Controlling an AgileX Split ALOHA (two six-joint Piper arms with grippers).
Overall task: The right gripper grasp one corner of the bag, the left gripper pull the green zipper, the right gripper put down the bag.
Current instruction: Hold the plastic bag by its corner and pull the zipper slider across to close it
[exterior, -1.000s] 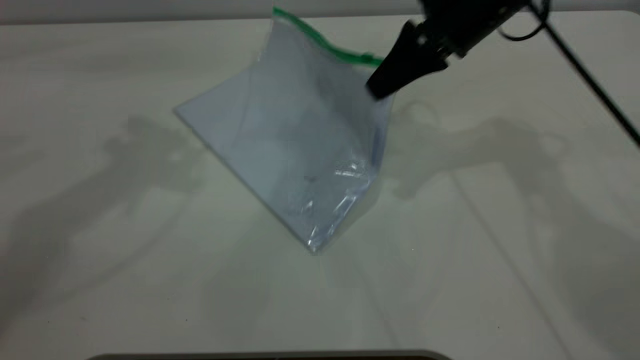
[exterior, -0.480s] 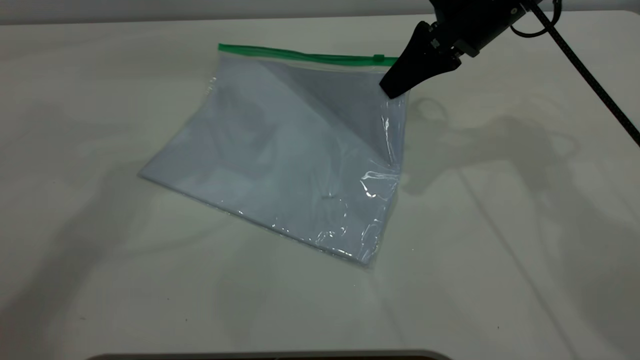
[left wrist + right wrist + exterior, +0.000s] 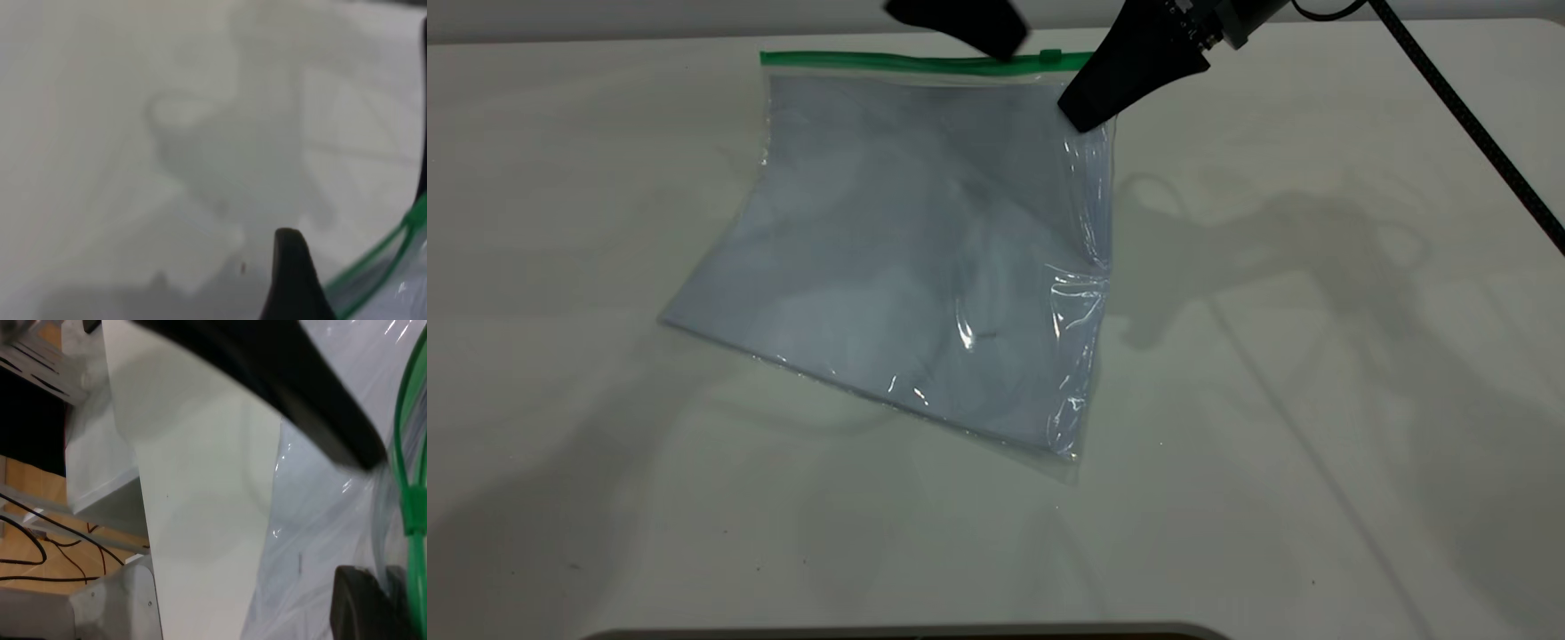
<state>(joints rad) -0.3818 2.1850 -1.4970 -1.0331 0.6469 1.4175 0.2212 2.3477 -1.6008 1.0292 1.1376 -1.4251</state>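
Exterior view showed the right gripper (image 3: 1089, 111) clamped on the upper right corner of the bag (image 3: 925, 258), holding that corner up off the table (image 3: 1316, 444) while the lower edge rested on the surface. From its own wrist camera, one dark finger (image 3: 360, 603) sat against the plastic right beside the green zipper (image 3: 410, 473), so the grip looked firm on the corner itself.

Just beside it, the left gripper (image 3: 960, 22) had come into the top of the picture, hanging over the green zipper (image 3: 907, 62) a little short of the small slider tab (image 3: 1051, 57). Only part of it was in view there, and its wrist camera showed one dark fingertip (image 3: 290, 273) near the green strip, but its jaws were wide open.

A second before, the bag hung folded and steep from that corner, with the green edge slanting away. Half a second later it had swung broadside, and by this moment the green edge ran nearly level across the back of the table, the sheet spread flatter and shifted toward the left. No left gripper was visible in either earlier picture. That suggests the holding step was done and the pull on the slider was about to start; the slider appeared to sit near the held corner.

No brand, label or readable writing showed on the bag or the arms.
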